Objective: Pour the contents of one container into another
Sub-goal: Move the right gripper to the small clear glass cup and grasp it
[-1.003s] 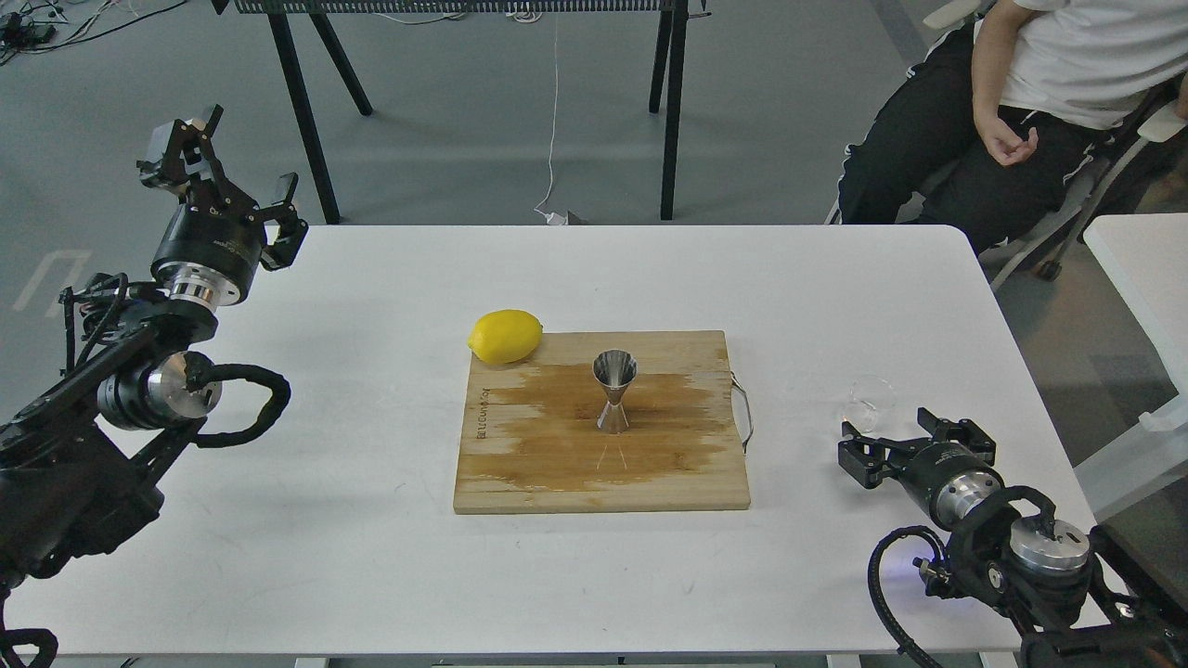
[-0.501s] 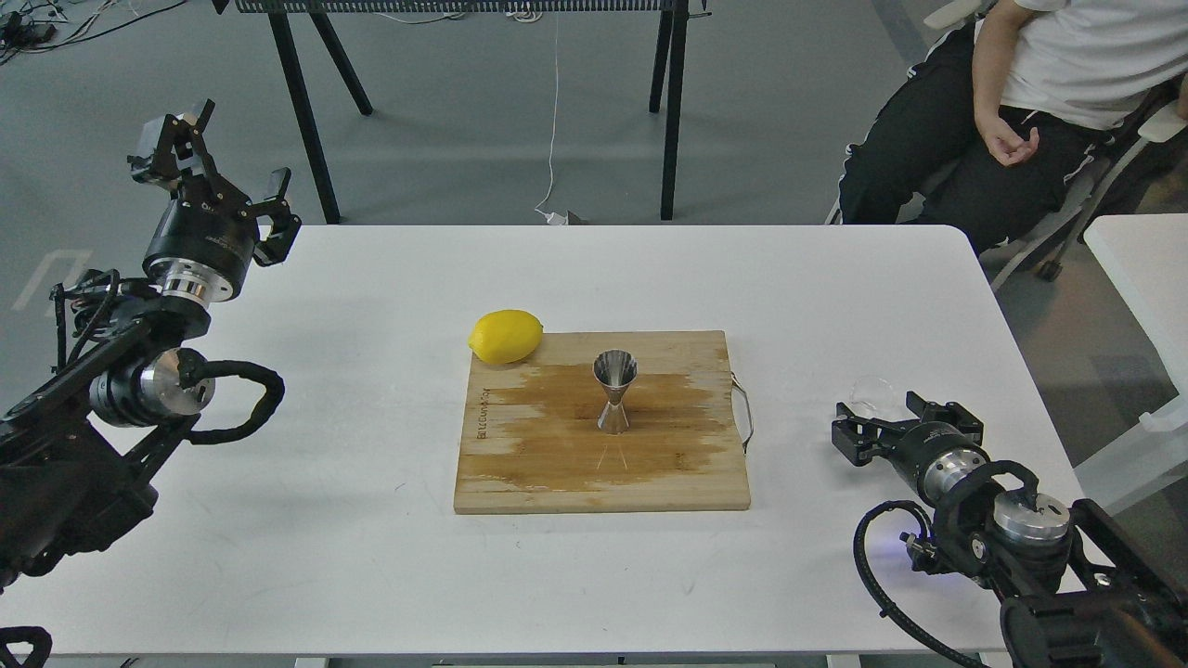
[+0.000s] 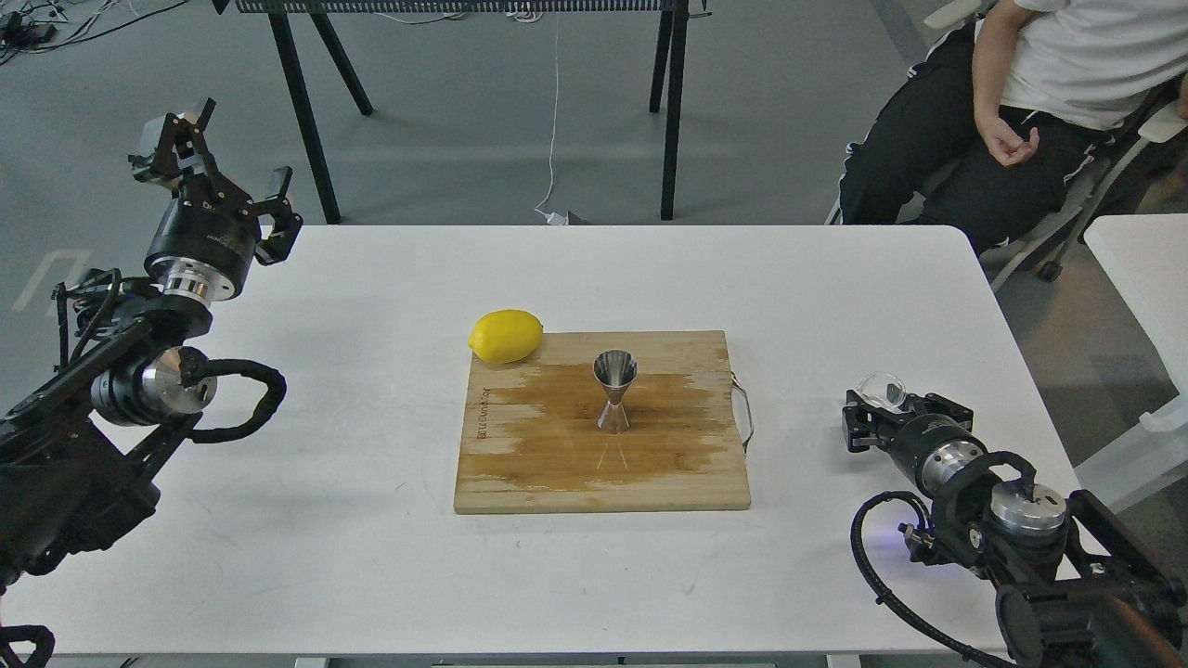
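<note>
The small clear glass cup [image 3: 882, 390] stands on the white table [image 3: 371, 557], right of the board. My right gripper [image 3: 893, 415] reaches it from the near side, partly closed, with a finger on each side of the cup's lower part; whether they touch the glass I cannot tell. The shiny steel hourglass jigger [image 3: 614, 391] stands upright in the middle of the wooden cutting board [image 3: 520, 473]. My left gripper [image 3: 223, 162] is raised at the table's far left corner, open and holding nothing.
A yellow lemon [image 3: 506, 335] lies at the board's far left corner. A metal handle [image 3: 744, 413] sticks out of the board's right side. A seated person [image 3: 1012, 102] is beyond the far right corner; black table legs [image 3: 306, 121] stand behind.
My right gripper has moved forward to the cup, and its fingers have come in around it. The left arm has stayed raised.
</note>
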Robot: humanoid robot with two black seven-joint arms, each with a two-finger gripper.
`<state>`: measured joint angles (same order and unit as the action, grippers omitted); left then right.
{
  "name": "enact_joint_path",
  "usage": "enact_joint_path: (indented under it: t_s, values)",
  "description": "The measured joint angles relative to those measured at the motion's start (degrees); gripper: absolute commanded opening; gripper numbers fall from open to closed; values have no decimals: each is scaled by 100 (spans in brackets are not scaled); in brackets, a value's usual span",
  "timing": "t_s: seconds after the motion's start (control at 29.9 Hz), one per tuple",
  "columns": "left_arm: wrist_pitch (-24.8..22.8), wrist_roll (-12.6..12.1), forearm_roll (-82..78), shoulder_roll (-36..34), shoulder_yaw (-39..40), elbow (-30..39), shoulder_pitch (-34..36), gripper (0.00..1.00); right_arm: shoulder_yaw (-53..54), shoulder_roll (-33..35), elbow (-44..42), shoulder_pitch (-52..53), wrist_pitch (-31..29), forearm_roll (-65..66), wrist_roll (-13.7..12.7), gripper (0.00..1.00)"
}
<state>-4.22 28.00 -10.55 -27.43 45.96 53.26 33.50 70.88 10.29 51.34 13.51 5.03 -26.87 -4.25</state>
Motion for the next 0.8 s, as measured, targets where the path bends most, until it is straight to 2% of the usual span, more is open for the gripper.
enact_joint_path:
  t_s: [0.27,0.53,0.8]
  values:
    - [0,0,-7,-13,0,0,8,100,-5,2,344,-40,-6,-2,-18,31]
    - [0,0,-8,-20,-4,1,9,100,-200,186,1889,-239,97,128,-5,31]
    - [7,0,-8,-18,-7,1,8,100,-483,125,3022,-90,924,1017,47,29]
